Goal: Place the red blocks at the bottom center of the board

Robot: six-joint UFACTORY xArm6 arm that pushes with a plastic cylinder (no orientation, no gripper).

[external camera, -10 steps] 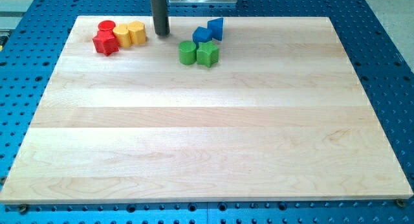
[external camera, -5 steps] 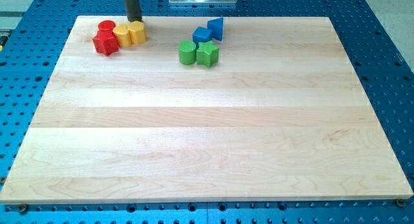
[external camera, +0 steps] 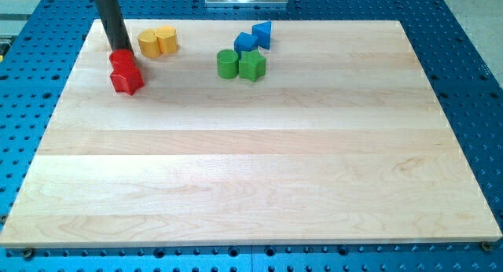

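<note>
Two red blocks sit near the board's top left: a red cylinder [external camera: 122, 60] and, touching it just below, a red star-shaped block [external camera: 126, 79]. My tip [external camera: 119, 49] stands right at the top edge of the red cylinder, touching it or nearly so. The rod rises from there to the view's top left.
Two yellow blocks [external camera: 158, 42] stand side by side to the right of my tip. Two blue blocks [external camera: 253, 38] and two green blocks [external camera: 241, 64] cluster at the top centre. The wooden board [external camera: 259, 162] lies on a blue perforated table.
My tip has moved left from the top centre, past the yellow blocks, and down behind the red blocks. Both red blocks have slid down the view, away from the yellow ones.
</note>
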